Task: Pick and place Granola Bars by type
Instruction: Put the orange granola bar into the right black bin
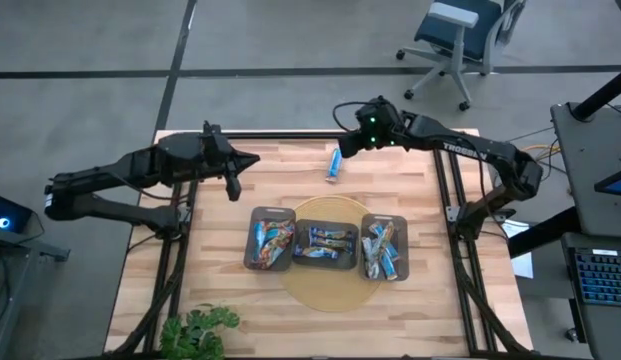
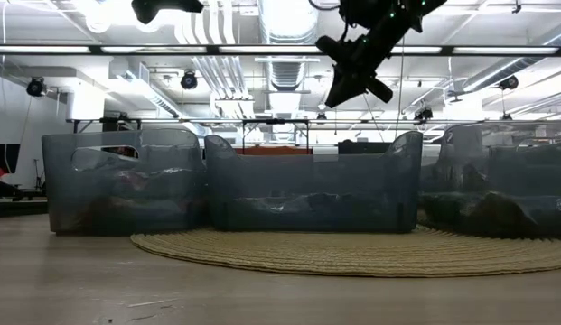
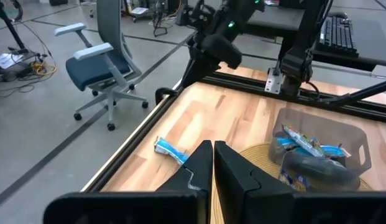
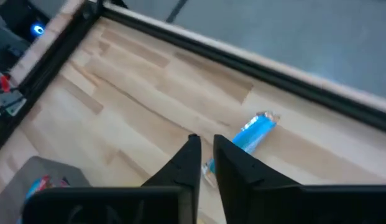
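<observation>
One bright blue granola bar (image 1: 334,165) lies flat on the bare wood near the table's far edge; it also shows in the left wrist view (image 3: 170,149) and the right wrist view (image 4: 255,133). Other bars, blue and mixed colours, lie in three dark trays (image 1: 271,240) (image 1: 325,243) (image 1: 383,247). My right gripper (image 1: 348,146) (image 4: 206,142) hovers high above the table just right of the loose blue bar, its fingers a narrow gap apart and holding nothing. My left gripper (image 1: 233,188) (image 3: 212,148) waits shut and raised over the table's left part.
The three trays stand side by side on a round woven mat (image 1: 335,292) in the table's middle; in the low view their walls (image 2: 312,185) rise in front of the far table. A potted plant (image 1: 198,333) sits at the near edge. An office chair (image 1: 460,35) stands beyond the table.
</observation>
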You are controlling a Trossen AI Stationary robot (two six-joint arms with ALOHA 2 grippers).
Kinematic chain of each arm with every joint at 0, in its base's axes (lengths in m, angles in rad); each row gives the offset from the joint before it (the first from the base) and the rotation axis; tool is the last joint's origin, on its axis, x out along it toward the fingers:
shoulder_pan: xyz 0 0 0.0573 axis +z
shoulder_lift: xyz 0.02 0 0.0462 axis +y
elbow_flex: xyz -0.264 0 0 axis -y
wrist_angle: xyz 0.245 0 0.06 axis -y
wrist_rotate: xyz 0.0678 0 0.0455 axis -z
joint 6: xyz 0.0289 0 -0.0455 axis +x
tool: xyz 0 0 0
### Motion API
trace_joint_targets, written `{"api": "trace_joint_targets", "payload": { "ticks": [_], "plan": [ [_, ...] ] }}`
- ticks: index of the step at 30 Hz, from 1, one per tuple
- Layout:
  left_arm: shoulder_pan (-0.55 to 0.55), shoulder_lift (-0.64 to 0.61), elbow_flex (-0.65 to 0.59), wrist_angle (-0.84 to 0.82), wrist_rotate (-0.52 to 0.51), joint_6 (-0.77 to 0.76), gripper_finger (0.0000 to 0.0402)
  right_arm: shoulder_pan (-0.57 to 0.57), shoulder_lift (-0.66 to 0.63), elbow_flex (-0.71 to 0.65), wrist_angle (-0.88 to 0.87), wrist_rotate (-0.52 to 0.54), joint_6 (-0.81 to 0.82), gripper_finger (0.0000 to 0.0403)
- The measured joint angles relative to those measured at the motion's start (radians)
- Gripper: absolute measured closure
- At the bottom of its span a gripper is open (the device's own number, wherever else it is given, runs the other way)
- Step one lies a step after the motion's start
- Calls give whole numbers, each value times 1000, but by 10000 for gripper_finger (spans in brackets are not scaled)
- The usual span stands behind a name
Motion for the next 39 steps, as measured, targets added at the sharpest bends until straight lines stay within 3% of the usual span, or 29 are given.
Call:
{"api": "trace_joint_targets", "payload": {
  "ticks": [7, 13, 21, 26, 33, 36, 39],
  "plan": [
    [4, -71, -97, 9, -3, -14, 402, -55, 103, 5, -7, -120, 74, 297],
    [4, -110, -152, 34, -5, -77, 402, -78, 241, 87, -12, -248, 129, 223],
    [4, -126, -154, 36, -5, -77, 402, -86, 426, 309, -248, -242, 73, 147],
    [4, -126, -155, 36, -5, -76, 402, -101, 517, 441, -359, -209, 70, 134],
    [4, -125, -155, 36, -5, -84, 402, -129, 617, 597, -446, -182, 119, 147],
    [4, -125, -155, 38, -6, -85, 402, -131, 649, 658, -456, -220, 110, 154],
    [4, -125, -155, 45, -6, -85, 402, -126, 666, 691, -457, -326, 78, 159]
  ]
}}
